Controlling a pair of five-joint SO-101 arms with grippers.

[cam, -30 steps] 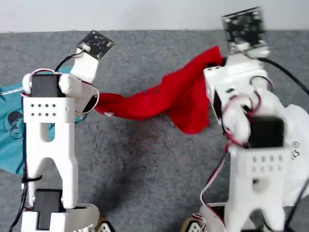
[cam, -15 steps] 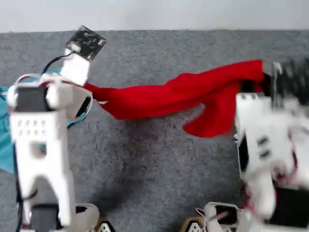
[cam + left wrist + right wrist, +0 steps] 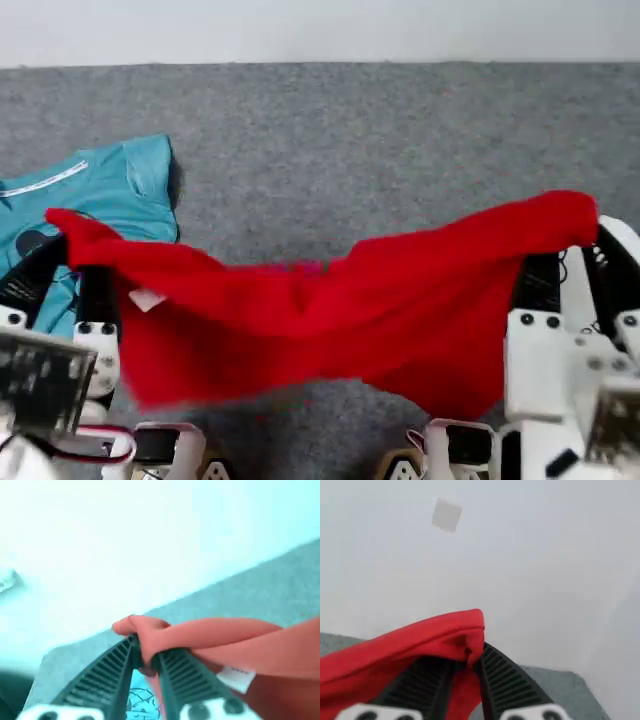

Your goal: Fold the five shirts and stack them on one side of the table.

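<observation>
A red shirt [image 3: 330, 310] hangs stretched in the air between both arms, near the table's front edge. My left gripper [image 3: 62, 228] is shut on its left corner, and in the left wrist view the black fingers [image 3: 117, 667] pinch a bunch of the red shirt [image 3: 210, 640]. My right gripper [image 3: 575, 215] is shut on the right corner; the right wrist view has its fingers [image 3: 502, 680] clamped on the red shirt [image 3: 415, 640]. A white label [image 3: 146, 299] dangles from the cloth. A teal shirt [image 3: 100, 195] lies flat at the table's left side.
The grey carpet-like tabletop [image 3: 350, 150] stretches back to a pale wall [image 3: 320, 30]. The arms' white bases [image 3: 440, 450] stand at the front edge.
Both arms have pulled back toward the front and lifted, drawing the red shirt up and spreading it wide. The teal shirt, earlier partly covered by the left arm, is still partly covered.
</observation>
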